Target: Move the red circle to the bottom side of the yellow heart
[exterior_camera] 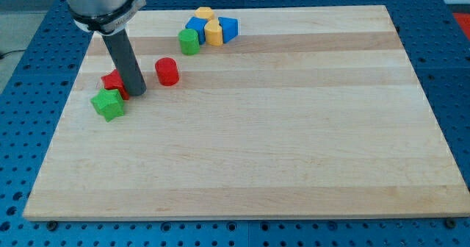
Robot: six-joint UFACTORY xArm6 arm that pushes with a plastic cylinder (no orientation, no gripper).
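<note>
Although the tip (136, 92) was set just left of the red circle (167, 71), that block remained well below-left of the yellow heart (213, 32), unplaced; no hand was fitted.

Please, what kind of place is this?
Probably a robotics lab bench: a wooden board with small coloured blocks lies on a blue perforated table, and a robot arm's rod ends with my tip on it.

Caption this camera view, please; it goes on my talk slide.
My tip rests left of the red circle, beside a red block and green block; the yellow heart sits up top.
</note>
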